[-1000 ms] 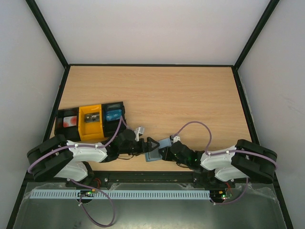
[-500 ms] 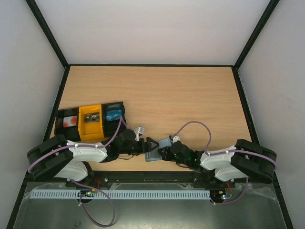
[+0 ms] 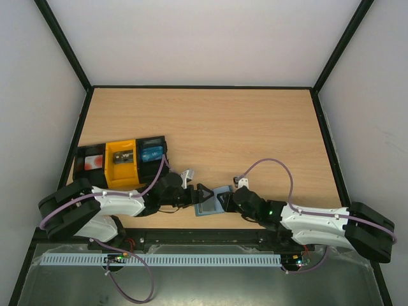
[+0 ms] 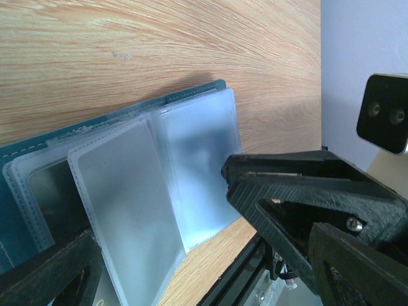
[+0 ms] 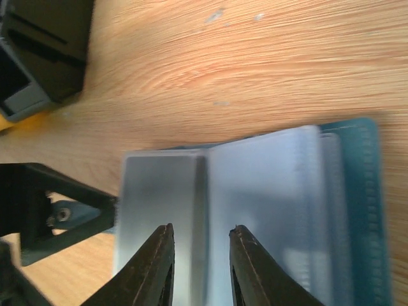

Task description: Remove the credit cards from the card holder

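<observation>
Top external view: the card holder (image 3: 209, 206) lies open on the worktop (image 3: 210, 127) at lower centre of the frame, between the left end effector (image 3: 201, 194) and the right end effector (image 3: 227, 200), and well apart from the trays (image 3: 121, 162) at left. Compared with a second ago, the right arm has stretched out flat toward the lower right corner. The holder has kept its place and the left arm has barely shifted. No card lies loose on the worktop, so extraction is judged not yet achieved. Left wrist view: this shows what the overhead cannot, namely frosted plastic sleeves (image 4: 121, 191) fanned up from the teal cover (image 4: 191, 92). The left end effector's fingers (image 4: 299, 191) are spread wide, one at lower left and one at right, straddling the sleeves. Whether they touch the sleeves cannot be told. A darker insert in the leftmost sleeve may be a card. Right wrist view: the image is blurred, but the right end effector's fingers (image 5: 156, 268) stand narrowly parted over a sleeve fold with nothing visibly pinched, which is judged to be a release or a regrip. This view also shows the opposing black finger at lower left.
</observation>
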`<state>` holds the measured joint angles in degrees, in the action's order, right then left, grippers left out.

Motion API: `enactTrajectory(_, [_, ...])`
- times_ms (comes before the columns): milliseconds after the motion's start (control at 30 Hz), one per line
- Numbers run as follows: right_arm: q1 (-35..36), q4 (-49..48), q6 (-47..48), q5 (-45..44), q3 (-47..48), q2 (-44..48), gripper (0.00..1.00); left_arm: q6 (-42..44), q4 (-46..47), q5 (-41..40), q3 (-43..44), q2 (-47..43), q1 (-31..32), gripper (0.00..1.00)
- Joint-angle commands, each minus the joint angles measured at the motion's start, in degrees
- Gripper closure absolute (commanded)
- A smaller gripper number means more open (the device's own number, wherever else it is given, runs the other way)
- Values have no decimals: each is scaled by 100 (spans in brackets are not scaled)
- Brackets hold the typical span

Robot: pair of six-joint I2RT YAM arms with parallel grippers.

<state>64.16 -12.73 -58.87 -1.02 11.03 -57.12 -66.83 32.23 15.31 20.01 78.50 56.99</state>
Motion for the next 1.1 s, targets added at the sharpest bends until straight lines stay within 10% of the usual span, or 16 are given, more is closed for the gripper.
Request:
enactTrajectory(0, [18, 1223, 247, -730, 200, 218, 74, 101, 182, 77, 198, 51, 22, 11])
enactTrajectory(1067, [-45, -77, 8, 173, -289, -645, 86, 48, 304, 190, 483, 129, 80, 10])
